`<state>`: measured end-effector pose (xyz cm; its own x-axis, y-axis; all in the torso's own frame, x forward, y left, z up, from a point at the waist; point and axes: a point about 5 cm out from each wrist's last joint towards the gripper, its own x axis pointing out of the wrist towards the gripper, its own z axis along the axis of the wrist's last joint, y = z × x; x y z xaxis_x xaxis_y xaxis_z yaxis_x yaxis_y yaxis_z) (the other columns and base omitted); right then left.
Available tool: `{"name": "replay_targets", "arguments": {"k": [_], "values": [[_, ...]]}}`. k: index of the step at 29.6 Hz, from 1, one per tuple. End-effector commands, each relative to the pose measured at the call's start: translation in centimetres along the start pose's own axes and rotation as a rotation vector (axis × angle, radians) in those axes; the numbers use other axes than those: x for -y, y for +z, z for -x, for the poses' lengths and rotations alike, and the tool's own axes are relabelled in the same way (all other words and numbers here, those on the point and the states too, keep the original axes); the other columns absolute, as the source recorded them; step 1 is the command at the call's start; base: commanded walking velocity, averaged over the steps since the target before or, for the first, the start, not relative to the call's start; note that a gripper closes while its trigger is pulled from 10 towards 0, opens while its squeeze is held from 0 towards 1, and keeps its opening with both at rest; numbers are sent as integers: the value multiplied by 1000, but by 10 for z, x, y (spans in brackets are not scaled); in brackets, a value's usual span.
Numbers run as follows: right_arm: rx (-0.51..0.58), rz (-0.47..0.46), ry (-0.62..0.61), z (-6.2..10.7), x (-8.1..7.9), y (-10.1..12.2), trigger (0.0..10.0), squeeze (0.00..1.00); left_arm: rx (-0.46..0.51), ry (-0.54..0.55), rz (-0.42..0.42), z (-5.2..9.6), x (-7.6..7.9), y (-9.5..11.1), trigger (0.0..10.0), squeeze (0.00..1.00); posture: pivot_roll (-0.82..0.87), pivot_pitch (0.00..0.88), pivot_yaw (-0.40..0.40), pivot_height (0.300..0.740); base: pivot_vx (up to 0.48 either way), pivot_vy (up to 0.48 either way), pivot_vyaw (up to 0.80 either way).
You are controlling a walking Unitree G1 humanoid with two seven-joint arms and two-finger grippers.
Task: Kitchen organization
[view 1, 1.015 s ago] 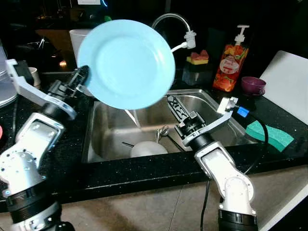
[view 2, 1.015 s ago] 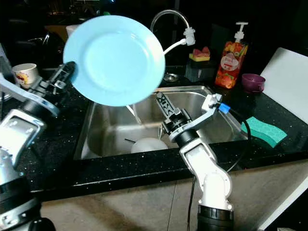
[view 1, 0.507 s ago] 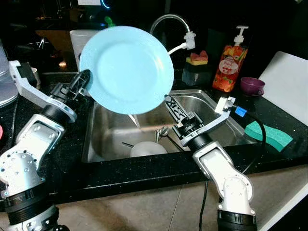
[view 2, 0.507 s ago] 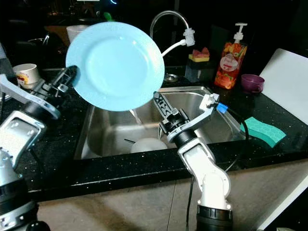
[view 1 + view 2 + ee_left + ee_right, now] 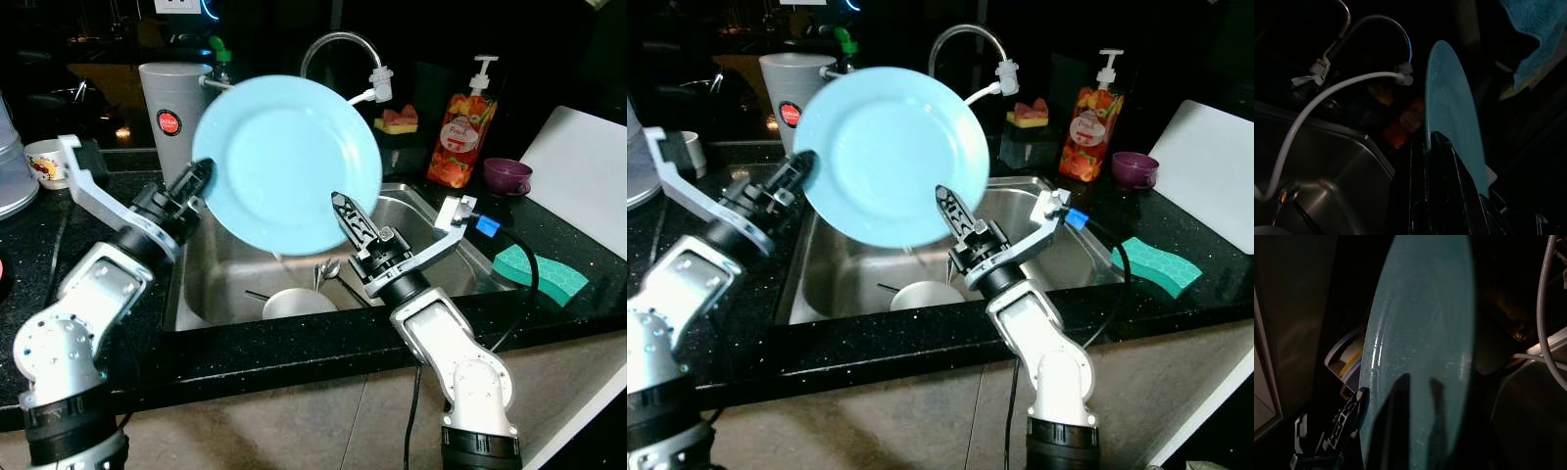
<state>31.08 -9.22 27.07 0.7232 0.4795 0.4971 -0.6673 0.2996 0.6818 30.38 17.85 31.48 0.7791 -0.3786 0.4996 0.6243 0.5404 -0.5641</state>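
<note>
My left gripper (image 5: 199,179) pinches the blue plate (image 5: 287,164) by its rim above the sink (image 5: 225,269); my right gripper (image 5: 350,217) sits near the plate's lower edge, its finger spread unclear.

A round, pale blue plate (image 5: 287,163) stands nearly upright in the air above the sink's (image 5: 441,257) left half, its glossy face toward the camera. The left gripper (image 5: 192,183) clamps its left rim. It looks wet, perhaps.
</note>
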Motion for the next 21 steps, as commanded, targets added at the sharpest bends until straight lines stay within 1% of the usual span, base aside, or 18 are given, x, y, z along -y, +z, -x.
{"name": "replay_targets", "arguments": {"k": [1,6,7,8,11,12,13,14,15,18,19,20,21], "values": [[3,-1,27,-2,-5,-1,0,0,-13,-22,-17,0,5,-3,10000,0,156,47,-53,740,0,0,0],[14,-1,34,-1,-6,1,0,0,-20,-6,-37,0,3,-3,10000,0,154,50,-53,740,0,0,0],[16,-1,36,-1,-6,1,0,0,-22,7,-46,0,1,-3,10000,0,154,50,-53,740,0,0,0],[22,-2,32,-1,-6,2,0,0,-26,43,-51,-1,-3,-4,10000,0,154,52,-51,740,0,0,0],[27,-2,27,-1,-5,2,0,0,-26,59,-61,-1,-5,-4,10000,0,153,53,-50,740,0,0,0],[31,-3,21,-1,-4,2,0,0,-20,86,-81,-1,-8,-4,10000,1000,153,53,-50,740,0,0,0],[31,-3,21,-1,-4,2,0,0,-20,86,-81,-1,-8,-4,10000,1000,153,53,-50,740,0,0,0],[35,-4,10,-1,-3,3,0,0,-19,145,-101,-1,-16,-3,10000,1000,157,61,-51,740,0,0,0],[38,-2,-7,-1,-1,3,0,0,-19,166,-111,0,-18,-3,10000,1000,156,63,-49,740,0,0,0],[41,2,-22,-1,1,3,0,0,-20,177,-120,1,-20,-2,10000,1000,156,63,-49,740,0,0,0],[49,12,-42,-2,4,4,1255,0,-17,199,-128,1,-22,-1,10000,1000,156,63,-49,740,0,0,0],[49,12,-42,-2,4,4,1255,0,-17,199,-128,1,-22,-1,10000,1000,156,63,-49,740,0,0,0],[81,33,-90,-3,10,8,10000,0,-1,226,-132,3,-25,2,10000,0,161,67,-46,740,0,0,0]]}}
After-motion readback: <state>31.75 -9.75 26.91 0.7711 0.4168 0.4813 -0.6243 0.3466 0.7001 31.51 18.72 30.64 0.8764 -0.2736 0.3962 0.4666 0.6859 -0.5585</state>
